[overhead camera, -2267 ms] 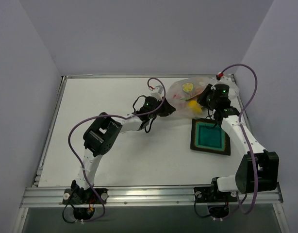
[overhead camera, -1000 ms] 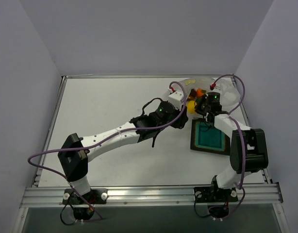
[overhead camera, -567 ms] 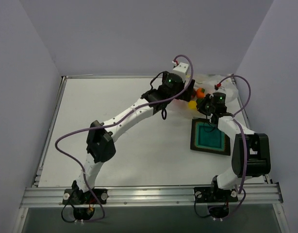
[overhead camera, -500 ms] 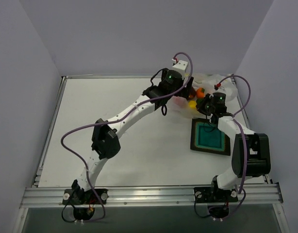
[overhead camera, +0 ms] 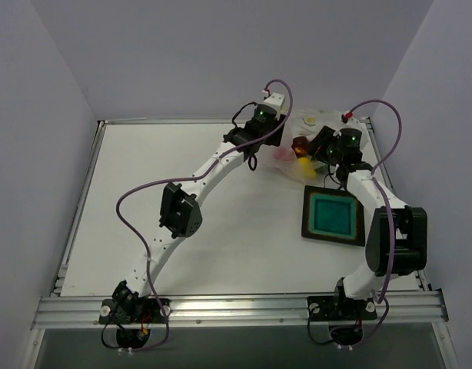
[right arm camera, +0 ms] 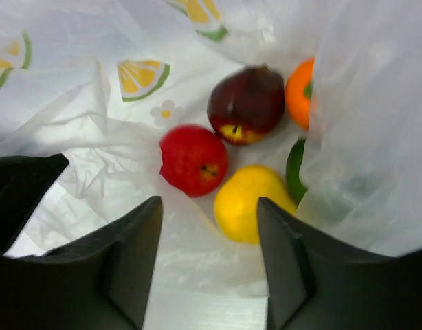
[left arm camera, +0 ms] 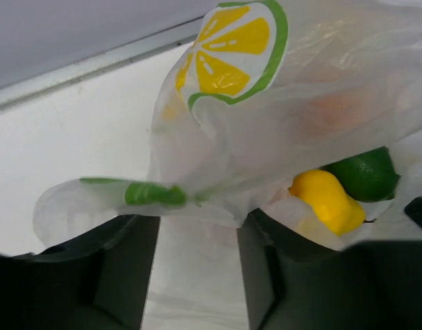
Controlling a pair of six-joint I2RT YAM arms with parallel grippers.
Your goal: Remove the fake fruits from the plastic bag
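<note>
The plastic bag [overhead camera: 317, 123], thin whitish film with lemon-slice prints, lies at the back right of the table. Fake fruits show in its mouth: a red apple [right arm camera: 194, 159], a dark red apple [right arm camera: 247, 103], a yellow fruit [right arm camera: 249, 203], an orange one [right arm camera: 302, 84] and a green one [right arm camera: 295, 168]. My right gripper [right arm camera: 209, 275] is open close to the red and yellow fruits, holding nothing. My left gripper [left arm camera: 197, 275] is open at the bag's left side, with film [left arm camera: 218, 137] hanging over its fingers [left arm camera: 94, 275]. In the top view the left gripper [overhead camera: 280, 144] and the right gripper [overhead camera: 318, 147] flank the fruits.
A dark square tray [overhead camera: 333, 216] with a teal inside lies just in front of the bag, under the right forearm. The table's metal back rail [overhead camera: 182, 121] runs right behind the bag. The right wall stands close to the bag.
My left arm has swung from in front of the bag up to its left back side. The right gripper has shifted slightly towards the back. The dark red fruit now shows in the bag's mouth.
</note>
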